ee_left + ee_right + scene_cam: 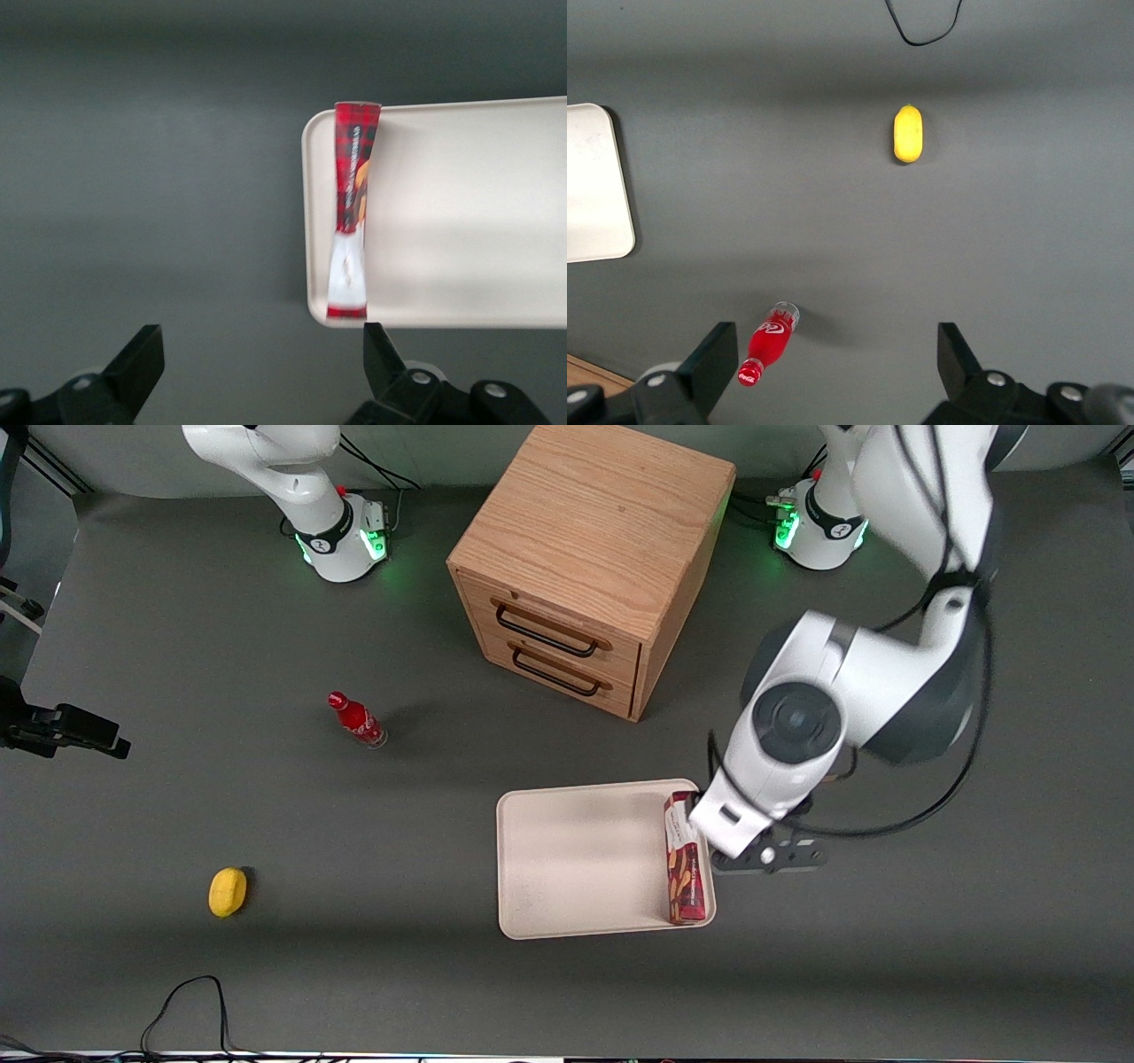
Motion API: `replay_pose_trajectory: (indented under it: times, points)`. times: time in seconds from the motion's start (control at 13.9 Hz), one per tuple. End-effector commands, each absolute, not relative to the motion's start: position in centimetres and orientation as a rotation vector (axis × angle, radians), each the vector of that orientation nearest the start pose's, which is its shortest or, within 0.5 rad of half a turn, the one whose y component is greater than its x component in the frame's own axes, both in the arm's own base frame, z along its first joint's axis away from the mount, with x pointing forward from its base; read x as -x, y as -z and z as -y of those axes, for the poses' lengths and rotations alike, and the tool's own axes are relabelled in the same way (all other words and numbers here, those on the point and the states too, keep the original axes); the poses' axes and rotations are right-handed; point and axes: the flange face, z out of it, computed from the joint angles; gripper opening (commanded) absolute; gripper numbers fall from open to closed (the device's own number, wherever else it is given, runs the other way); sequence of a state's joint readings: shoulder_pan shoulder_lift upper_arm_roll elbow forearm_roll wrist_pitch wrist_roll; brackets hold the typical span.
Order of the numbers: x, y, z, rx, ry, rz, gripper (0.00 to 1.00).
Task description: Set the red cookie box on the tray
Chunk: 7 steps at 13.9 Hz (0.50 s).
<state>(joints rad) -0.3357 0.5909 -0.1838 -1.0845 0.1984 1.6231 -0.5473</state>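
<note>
Red cookie box point(684, 859) stands on its narrow edge inside the cream tray point(576, 859), against the rim at the working arm's end, lower centre of the front frame; the gripper point(257, 372) hovers just beside it, fingers spread, holding nothing

We see the working left arm point(886, 682) as glossy white rounded shells with dark grey joint bands and a round dark grey cap on one joint. Thin black cables loop alongside it. Its white base glows green. The gripper point(257, 376), over the tray's edge, has two black angular fingers point(133, 367) spread wide, with silver screws.
</note>
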Motion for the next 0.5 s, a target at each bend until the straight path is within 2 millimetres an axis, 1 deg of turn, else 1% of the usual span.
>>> replay_pose_trajectory:
  times: [0.0, 0.07, 0.14, 0.22, 0.43]
  points:
    - [-61.5, -54.7, 28.3, 3.042, -0.017, 0.093, 1.0]
    - [-61.0, -55.9, 26.9, 3.043, -0.025, 0.079, 1.0]
    - [-60.4, -56.9, 25.5, 3.047, -0.038, 0.027, 1.0]
    - [-59.8, -57.5, 23.3, 3.055, -0.063, -0.007, 1.0]
    - [-57.7, -59.5, 15.4, 3.066, -0.084, -0.101, 1.0]
